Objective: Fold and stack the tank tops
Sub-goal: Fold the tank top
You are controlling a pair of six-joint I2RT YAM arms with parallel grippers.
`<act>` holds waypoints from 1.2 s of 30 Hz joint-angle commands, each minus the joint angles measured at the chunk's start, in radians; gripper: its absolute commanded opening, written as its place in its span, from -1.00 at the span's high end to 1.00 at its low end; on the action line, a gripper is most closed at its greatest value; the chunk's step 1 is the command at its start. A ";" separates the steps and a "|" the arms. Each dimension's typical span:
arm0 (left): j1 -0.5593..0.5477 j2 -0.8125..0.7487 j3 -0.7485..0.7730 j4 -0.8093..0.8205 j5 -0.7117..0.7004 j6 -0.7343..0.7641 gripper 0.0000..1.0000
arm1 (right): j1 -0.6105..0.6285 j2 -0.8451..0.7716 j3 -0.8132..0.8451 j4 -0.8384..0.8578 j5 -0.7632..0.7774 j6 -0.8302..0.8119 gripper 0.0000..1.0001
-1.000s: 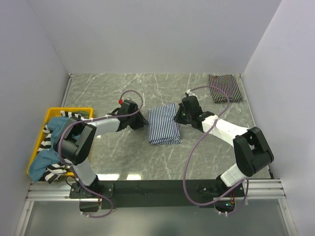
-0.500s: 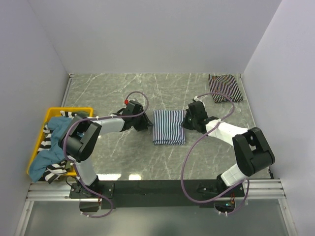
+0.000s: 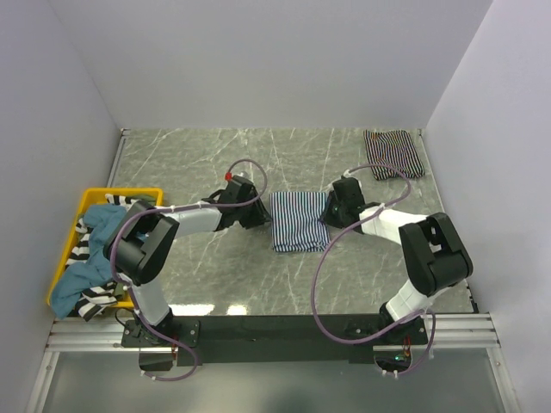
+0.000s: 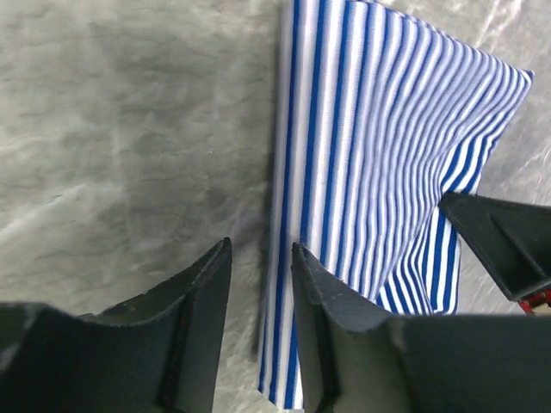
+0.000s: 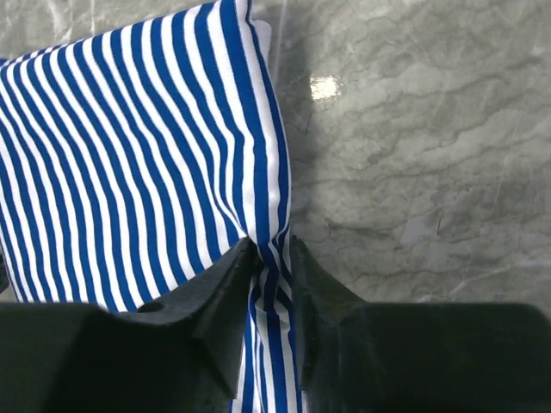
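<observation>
Both arms have slid the folded blue tank top (image 3: 298, 220) rightward; right fingers (image 5: 301, 271) are letting it go, left fingers (image 4: 306, 275) parted. I should stack it next.

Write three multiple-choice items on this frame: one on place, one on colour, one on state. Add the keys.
1. Where does the dark striped top lie?
A) far right corner of the table
B) near left corner
C) centre

2. What colour are the stripes of the middle top?
A) red-white
B) blue-white
C) green-white

3. The right fingers are:
A) wide open
B) slightly open around the edge of the middle top
C) out of view

Key:
1A, it sits folded by the far right wall.
2B, both wrist views show blue and white stripes.
3B, the fabric edge is loose between them.
</observation>
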 commanded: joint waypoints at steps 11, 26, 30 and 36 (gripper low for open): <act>-0.043 -0.001 0.172 -0.049 0.030 0.128 0.56 | 0.016 -0.310 -0.018 -0.153 0.069 0.066 0.21; -0.086 0.143 0.157 0.006 0.066 0.091 0.58 | 0.059 -0.125 -0.185 0.064 -0.024 0.209 0.22; -0.093 0.156 0.137 0.026 0.070 0.081 0.55 | 0.037 -0.108 -0.189 0.063 -0.022 0.207 0.22; -0.100 0.133 0.110 0.034 0.040 0.050 0.53 | 0.017 -0.093 -0.141 0.023 -0.007 0.181 0.22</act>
